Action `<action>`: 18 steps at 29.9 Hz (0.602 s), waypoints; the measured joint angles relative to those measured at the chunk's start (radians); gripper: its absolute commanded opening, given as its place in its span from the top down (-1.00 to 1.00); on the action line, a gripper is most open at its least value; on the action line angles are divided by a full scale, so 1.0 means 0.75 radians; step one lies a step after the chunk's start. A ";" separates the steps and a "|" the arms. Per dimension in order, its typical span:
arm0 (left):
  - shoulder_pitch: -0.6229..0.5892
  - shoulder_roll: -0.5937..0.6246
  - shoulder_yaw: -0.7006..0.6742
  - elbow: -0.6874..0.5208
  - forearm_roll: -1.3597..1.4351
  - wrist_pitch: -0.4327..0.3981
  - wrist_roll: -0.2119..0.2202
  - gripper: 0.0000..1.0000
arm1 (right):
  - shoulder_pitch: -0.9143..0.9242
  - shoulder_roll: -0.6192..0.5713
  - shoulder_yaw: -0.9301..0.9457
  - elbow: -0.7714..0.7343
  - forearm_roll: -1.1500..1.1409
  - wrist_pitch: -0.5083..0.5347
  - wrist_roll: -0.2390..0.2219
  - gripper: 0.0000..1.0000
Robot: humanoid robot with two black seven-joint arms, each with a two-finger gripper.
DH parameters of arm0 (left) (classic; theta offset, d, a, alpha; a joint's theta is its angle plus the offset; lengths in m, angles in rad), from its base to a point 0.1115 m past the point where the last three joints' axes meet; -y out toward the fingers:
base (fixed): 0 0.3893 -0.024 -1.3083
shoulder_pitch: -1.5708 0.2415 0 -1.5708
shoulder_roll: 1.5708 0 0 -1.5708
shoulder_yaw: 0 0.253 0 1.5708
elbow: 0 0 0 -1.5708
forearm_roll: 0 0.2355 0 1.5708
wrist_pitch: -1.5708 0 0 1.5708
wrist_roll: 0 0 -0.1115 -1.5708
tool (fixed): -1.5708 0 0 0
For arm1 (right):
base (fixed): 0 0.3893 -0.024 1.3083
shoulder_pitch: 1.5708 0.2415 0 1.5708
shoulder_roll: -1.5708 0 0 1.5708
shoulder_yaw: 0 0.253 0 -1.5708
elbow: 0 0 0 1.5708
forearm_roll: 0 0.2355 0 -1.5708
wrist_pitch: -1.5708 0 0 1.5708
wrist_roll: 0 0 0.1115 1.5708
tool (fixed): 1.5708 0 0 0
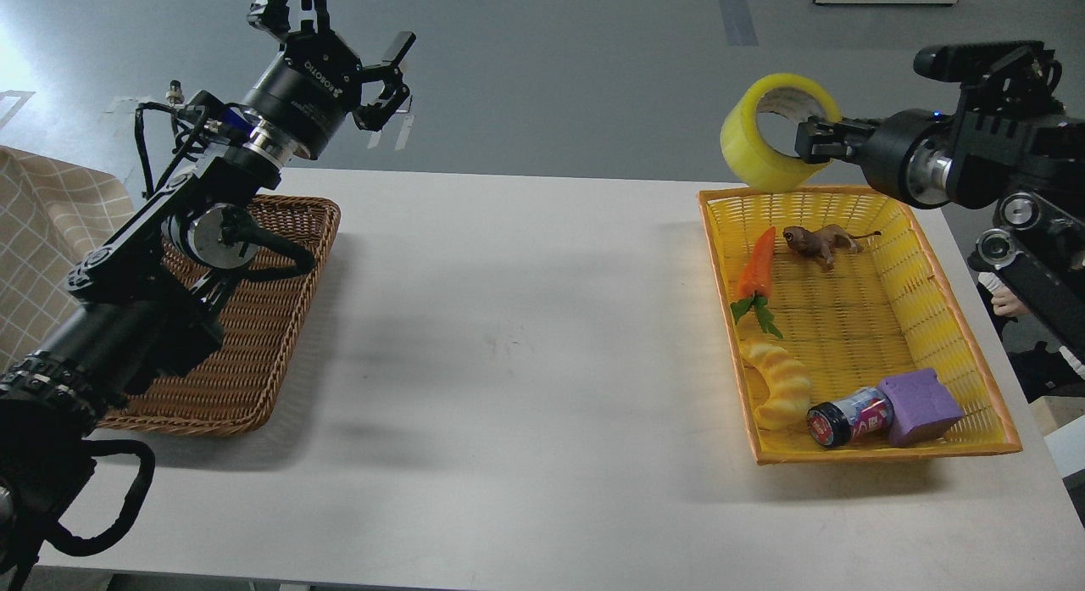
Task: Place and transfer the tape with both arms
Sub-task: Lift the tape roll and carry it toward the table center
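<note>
Right tool [815, 139] pinches the tape roll [773, 135] by its wall, one finger inside the core, held aloft over the yellow basket's [958, 303] far rim. With so narrow a hold, the roll could swivel or drop among the toy carrot [756, 269], lion [820, 242] and croissant [776, 386]. Left tool [352, 61] hangs released above the wicker tray [254, 354], well apart; bare surface [525, 320] lies between.

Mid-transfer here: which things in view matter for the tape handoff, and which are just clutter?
In play:
tape roll, held by right gripper
left gripper, fingers open, empty
wicker basket

Clutter, all in the yellow basket:
toy carrot
toy lion
croissant toy
small jar
purple block
</note>
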State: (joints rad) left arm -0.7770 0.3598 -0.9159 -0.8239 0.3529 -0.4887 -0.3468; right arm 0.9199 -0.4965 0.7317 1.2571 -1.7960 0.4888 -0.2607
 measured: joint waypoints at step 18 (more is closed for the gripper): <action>-0.007 -0.004 0.000 0.000 0.000 0.000 0.000 -0.96 | 0.118 0.448 -0.275 -0.204 0.000 0.000 0.000 0.99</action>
State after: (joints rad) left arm -0.7825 0.3565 -0.9158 -0.8239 0.3529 -0.4887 -0.3467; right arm 1.0081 -0.1603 0.5257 1.1038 -1.7964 0.4887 -0.2607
